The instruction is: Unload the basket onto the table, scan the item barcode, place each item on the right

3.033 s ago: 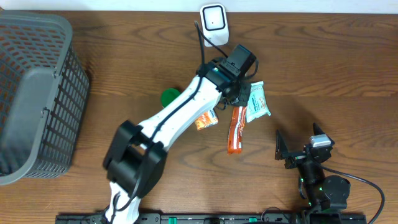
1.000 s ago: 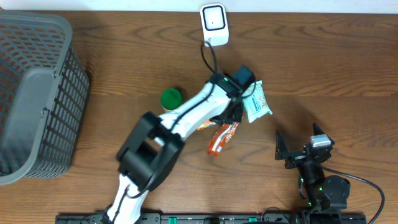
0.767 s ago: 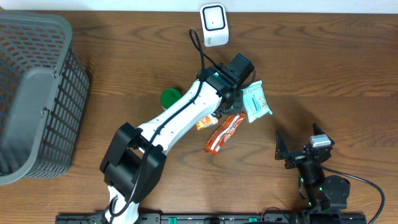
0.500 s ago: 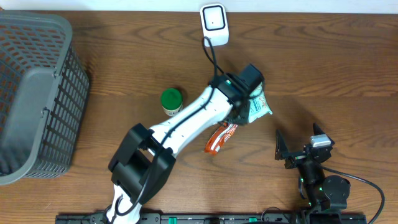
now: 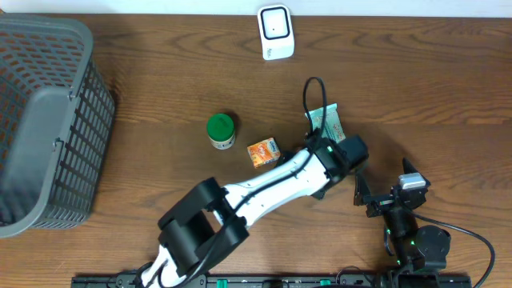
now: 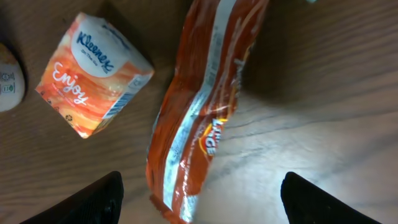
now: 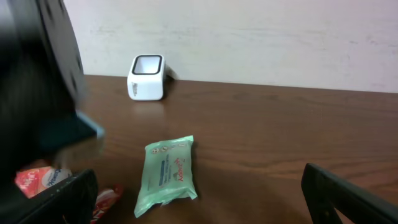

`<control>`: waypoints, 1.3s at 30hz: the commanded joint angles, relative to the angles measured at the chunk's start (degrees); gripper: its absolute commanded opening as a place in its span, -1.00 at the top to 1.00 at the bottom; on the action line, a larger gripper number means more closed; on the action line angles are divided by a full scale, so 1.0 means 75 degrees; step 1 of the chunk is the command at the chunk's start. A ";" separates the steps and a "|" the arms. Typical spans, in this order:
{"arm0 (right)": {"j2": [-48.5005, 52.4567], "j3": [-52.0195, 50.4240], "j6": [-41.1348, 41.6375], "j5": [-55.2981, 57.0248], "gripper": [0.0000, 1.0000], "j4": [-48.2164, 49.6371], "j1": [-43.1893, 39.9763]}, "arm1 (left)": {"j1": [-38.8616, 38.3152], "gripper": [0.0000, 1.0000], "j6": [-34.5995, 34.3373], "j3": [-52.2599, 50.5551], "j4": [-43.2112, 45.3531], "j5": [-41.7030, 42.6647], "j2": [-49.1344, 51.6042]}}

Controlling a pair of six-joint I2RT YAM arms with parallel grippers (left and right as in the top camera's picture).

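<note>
Mid-frame in left wrist view, orange snack packet (image 6: 199, 118) lies loose on counter (image 6: 323, 124) between spread left jaws; right jaws spread too. Risk: slick wrapper could slide on regrasp, so the barcode never faces scanner (image 5: 274, 30).

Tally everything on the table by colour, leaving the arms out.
Orange: 2, tissue pack and snack wrapper
Green: 2, wipes pack and green-capped jar
White: 1, scanner
Grey: 1, basket
Total: 6
</note>
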 commanded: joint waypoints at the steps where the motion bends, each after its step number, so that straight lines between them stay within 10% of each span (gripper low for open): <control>1: -0.0017 -0.0006 0.0073 -0.0044 -0.98 -0.0023 0.0026 | 0.0009 -0.63 -0.0064 -0.0289 0.0035 -0.0688 0.0417; 11: -0.0017 -0.0006 0.0073 -0.0044 -0.98 -0.0023 0.0026 | 0.0032 -0.60 0.0032 -0.0335 0.0111 -0.0647 0.0752; 15: -0.0017 -0.0006 0.0073 -0.0044 -0.98 -0.0023 0.0026 | 0.0055 0.43 0.0347 -0.0335 0.0181 -0.0149 0.0752; 19: -0.0017 -0.0006 0.0073 -0.0044 -0.99 -0.0023 0.0026 | 0.0181 0.85 0.0364 -0.0335 0.0175 0.0166 0.0752; 39: -0.0017 -0.0006 0.0073 -0.0044 -0.99 -0.0023 0.0026 | 0.2576 0.86 0.1029 -0.0283 -0.0207 0.1425 -0.0673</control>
